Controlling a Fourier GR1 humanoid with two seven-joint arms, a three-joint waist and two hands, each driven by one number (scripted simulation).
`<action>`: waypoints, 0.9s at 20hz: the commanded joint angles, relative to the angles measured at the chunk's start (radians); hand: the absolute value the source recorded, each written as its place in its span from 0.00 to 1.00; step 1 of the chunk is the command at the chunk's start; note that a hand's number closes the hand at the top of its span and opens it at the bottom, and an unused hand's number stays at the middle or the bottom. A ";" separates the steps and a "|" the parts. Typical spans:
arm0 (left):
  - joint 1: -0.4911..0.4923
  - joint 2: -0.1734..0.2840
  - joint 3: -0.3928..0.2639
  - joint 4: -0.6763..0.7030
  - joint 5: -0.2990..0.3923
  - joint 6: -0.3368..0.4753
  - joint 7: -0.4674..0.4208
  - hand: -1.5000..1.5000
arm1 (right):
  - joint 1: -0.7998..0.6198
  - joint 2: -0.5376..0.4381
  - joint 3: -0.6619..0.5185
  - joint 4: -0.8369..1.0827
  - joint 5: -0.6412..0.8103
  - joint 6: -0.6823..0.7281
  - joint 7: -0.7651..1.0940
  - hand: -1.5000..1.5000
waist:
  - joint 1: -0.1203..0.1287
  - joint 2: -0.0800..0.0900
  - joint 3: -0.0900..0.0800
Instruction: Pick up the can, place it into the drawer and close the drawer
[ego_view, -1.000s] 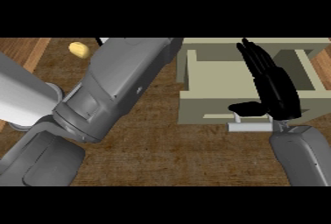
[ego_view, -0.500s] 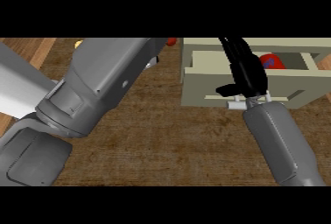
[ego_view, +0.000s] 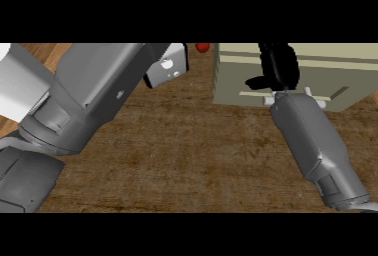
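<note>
Left arm (ego_view: 88, 100): large grey forearm across the left of the view, its hand out of sight. Can: not visible. Right hand (ego_view: 277, 67): black, lying against the beige drawer (ego_view: 325, 75) front above its handle (ego_view: 295, 95); finger state cannot be told.

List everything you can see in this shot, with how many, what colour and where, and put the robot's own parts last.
Drawer unit: one, beige, upper right of the counter; pale handle on its front, drawer looks closed.
Small red object: one, red, at the top edge left of the drawer unit; too little shows to identify.
Counter: one, brown wood grain, fills the view.
White shape: one, at the left edge; unclear what it is.
Left forearm: one, grey, across the left half; its hand is out of view.
Right forearm: one, grey, lower right.
Right hand: one, black, against the drawer front.
</note>
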 joint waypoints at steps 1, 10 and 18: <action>0.063 0.021 -0.009 -0.056 -0.014 -0.008 -0.005 0.00 | -0.100 0.019 -0.024 0.152 0.036 -0.103 -0.004 0.00 | 0.013 0.005 0.000; 0.142 0.085 -0.033 -0.181 -0.029 -0.037 0.070 0.00 | -0.294 -0.022 -0.068 0.318 0.051 -0.113 0.014 0.00 | 0.042 0.012 0.000; 0.206 0.159 -0.029 -0.300 -0.021 -0.071 0.118 0.00 | -0.353 -0.004 -0.164 0.327 -0.067 -0.087 -0.088 0.00 | 0.054 0.009 0.001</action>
